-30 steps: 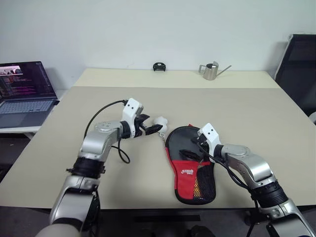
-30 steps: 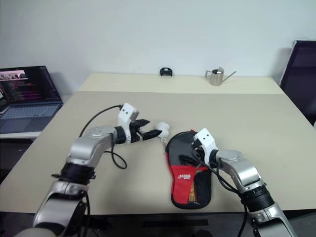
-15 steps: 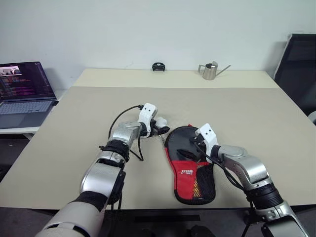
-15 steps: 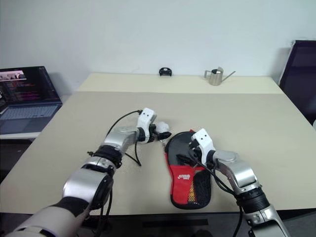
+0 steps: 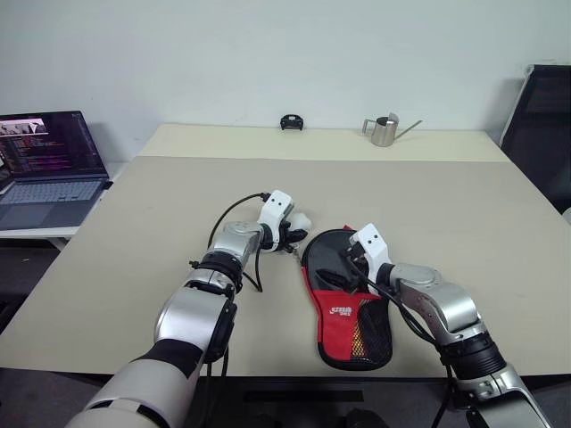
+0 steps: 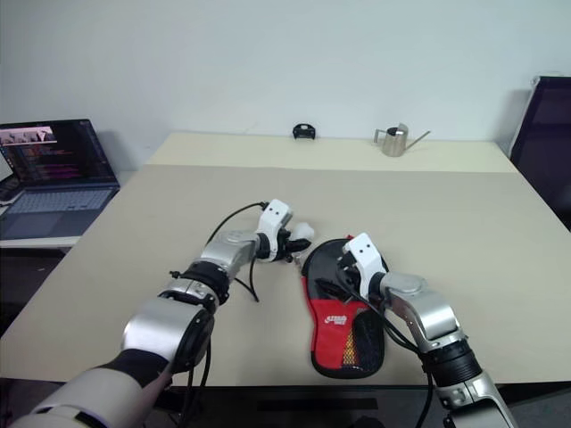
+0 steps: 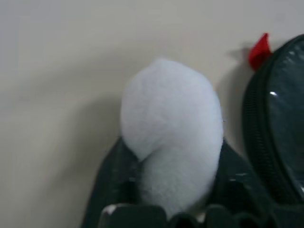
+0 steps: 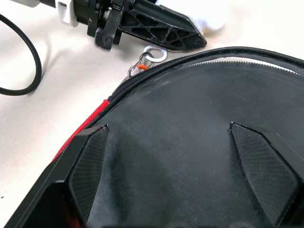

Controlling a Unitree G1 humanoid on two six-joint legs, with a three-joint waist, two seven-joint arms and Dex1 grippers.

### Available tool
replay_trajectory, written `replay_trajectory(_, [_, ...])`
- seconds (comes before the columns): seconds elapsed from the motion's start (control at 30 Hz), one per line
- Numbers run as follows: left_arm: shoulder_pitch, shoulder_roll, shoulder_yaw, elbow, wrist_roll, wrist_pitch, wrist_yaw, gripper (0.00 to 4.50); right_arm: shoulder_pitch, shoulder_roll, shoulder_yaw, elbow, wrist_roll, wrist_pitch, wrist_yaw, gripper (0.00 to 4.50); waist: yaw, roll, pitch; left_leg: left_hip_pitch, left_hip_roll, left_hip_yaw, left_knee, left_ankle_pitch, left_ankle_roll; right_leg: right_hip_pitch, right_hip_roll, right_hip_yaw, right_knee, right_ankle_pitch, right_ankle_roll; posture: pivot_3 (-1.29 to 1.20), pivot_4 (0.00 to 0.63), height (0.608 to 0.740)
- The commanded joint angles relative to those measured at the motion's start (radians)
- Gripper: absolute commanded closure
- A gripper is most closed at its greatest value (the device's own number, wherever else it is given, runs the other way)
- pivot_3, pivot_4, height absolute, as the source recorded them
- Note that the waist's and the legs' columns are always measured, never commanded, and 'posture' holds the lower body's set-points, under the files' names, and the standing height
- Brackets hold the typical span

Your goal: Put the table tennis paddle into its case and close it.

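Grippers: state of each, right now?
Left gripper: shut on the white ball charm beside the case.
Right gripper: open, fingers spread over the case's black top, holding nothing.

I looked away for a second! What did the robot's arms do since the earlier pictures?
The left gripper moved in toward the case and closed its fingers around the white ball charm beside the case's round end. The right gripper stayed put, open, resting on the case's black top. The case did not move on the table.
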Motion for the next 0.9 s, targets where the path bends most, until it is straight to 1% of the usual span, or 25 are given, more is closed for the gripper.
replay_trajectory(0.03, [0.022, -0.003, -0.007, -0.008, 0.017, 0.009, -0.056, 3.91, 0.005, -0.023, -0.008, 0.006, -0.033, 0.014, -0.015, 0.00, 0.000, 0.000, 0.000, 0.000, 0.000, 0.000, 0.000, 0.000, 0.000, 0.000, 0.000, 0.000, 0.000, 0.000, 0.000, 0.00, 0.150, 0.740])
replay_trajectory(0.1, [0.026, 0.011, 0.001, -0.026, 0.010, 0.014, -0.077, 4.12, 0.004, -0.046, 0.000, 0.014, -0.053, 0.013, -0.011, 0.00, 0.000, 0.000, 0.000, 0.000, 0.000, 0.000, 0.000, 0.000, 0.000, 0.000, 0.000, 0.000, 0.000, 0.000, 0.000, 0.00, 0.150, 0.740])
replay_trajectory(0.27, [0.031, 0.059, 0.017, -0.112, -0.012, 0.042, -0.145, 4.13, 0.007, -0.106, 0.034, 0.034, -0.097, -0.002, 0.025, 0.00, -0.003, 0.000, 0.000, 0.000, 0.000, 0.000, 0.000, 0.000, 0.000, 0.000, 0.000, 0.000, 0.000, 0.000, 0.000, 0.00, 0.150, 0.740])
replay_trajectory(0.4, [0.022, 0.078, 0.020, -0.144, -0.013, 0.048, -0.162, 4.13, 0.009, -0.107, 0.045, 0.040, -0.105, -0.002, 0.034, 0.00, -0.004, 0.000, 0.000, 0.000, 0.000, 0.000, 0.000, 0.000, 0.000, 0.000, 0.000, 0.000, 0.000, 0.000, 0.000, 0.00, 0.150, 0.740])
replay_trajectory(0.63, [-0.027, 0.050, 0.019, -0.106, -0.003, 0.018, -0.123, 4.14, 0.024, -0.090, 0.065, 0.022, -0.109, 0.023, 0.031, 0.00, -0.003, 0.000, 0.000, 0.000, 0.000, 0.000, 0.000, 0.000, 0.000, 0.000, 0.000, 0.000, 0.000, 0.000, 0.000, 0.00, 0.150, 0.740])
replay_trajectory(0.9, [-0.107, -0.008, 0.004, 0.009, 0.049, -0.060, -0.033, 4.14, 0.052, -0.057, 0.093, 0.028, -0.135, 0.022, 0.019, 0.00, -0.007, 0.000, -0.001, 0.000, 0.000, 0.000, 0.000, 0.000, 0.000, 0.000, 0.000, 0.001, 0.000, 0.000, 0.000, 0.00, 0.150, 0.740])
